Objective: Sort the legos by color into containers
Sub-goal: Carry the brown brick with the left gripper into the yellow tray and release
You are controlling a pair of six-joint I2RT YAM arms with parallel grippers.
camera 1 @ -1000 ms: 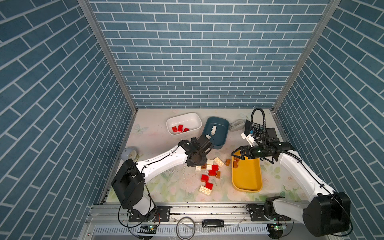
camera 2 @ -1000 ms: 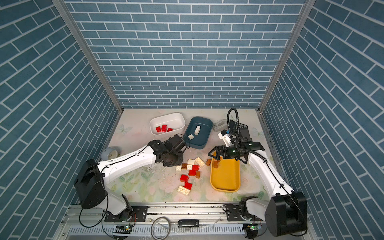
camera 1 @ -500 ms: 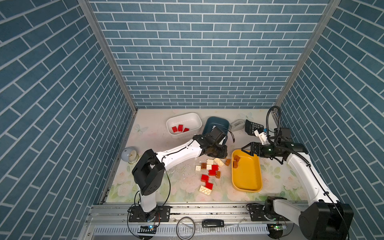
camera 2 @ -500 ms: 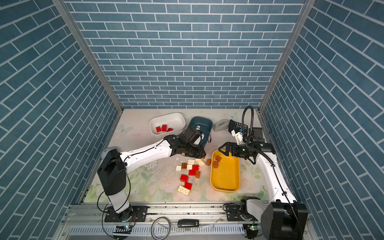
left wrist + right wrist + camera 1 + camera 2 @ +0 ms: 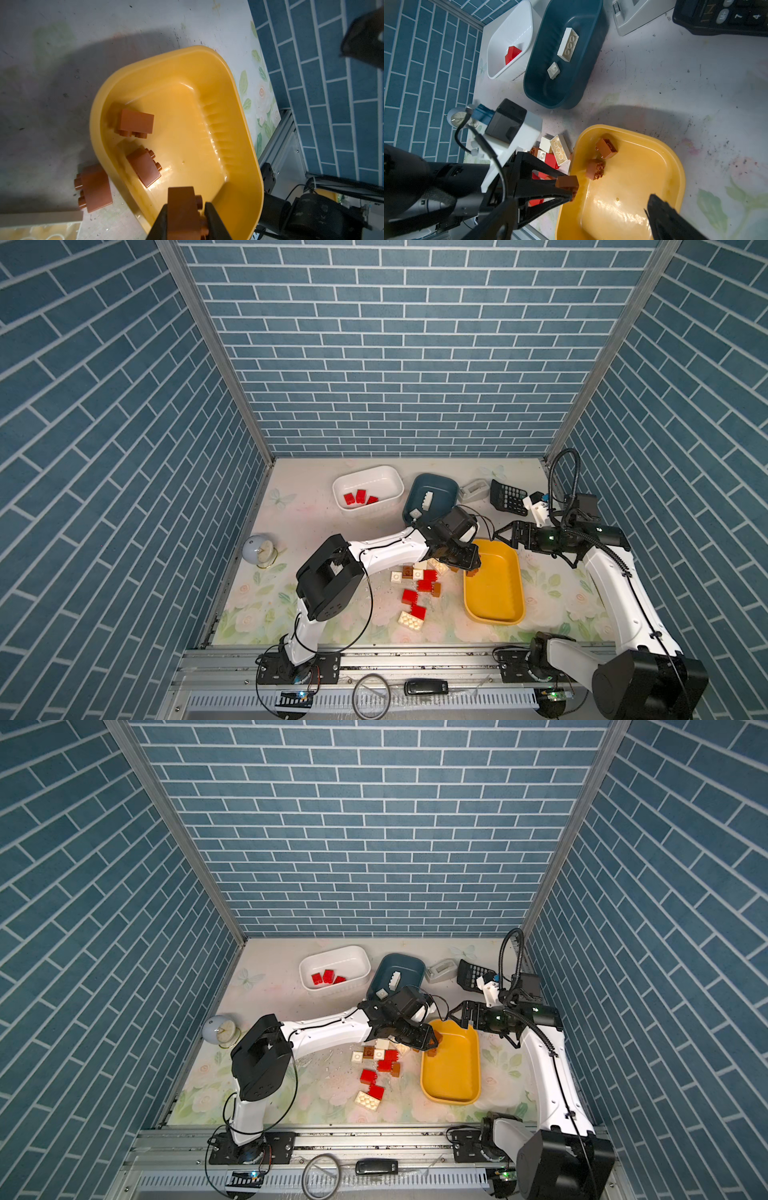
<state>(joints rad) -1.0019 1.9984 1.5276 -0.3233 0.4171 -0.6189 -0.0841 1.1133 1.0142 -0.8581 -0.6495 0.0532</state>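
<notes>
Brown brick (image 5: pixel 180 199) sits pinched in my left gripper (image 5: pixel 184 218) over the left rim of the yellow tub (image 5: pixel 228 68); whether it clears the lip I can't quite judge. Released here, it may clip the rim and bounce out. My right gripper (image 5: pixel 500 533), spread wide, hovers close enough to collide.

The arms (image 5: pixel 390 549) have white links, black joints (image 5: pixel 328 580), looping black cables (image 5: pixel 551 481) and seemingly matte-black fingers (image 5: pixel 216 220).

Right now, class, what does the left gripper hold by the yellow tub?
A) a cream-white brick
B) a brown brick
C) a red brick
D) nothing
B: the left gripper pinches a brown brick at the rim of the yellow tub.
</notes>
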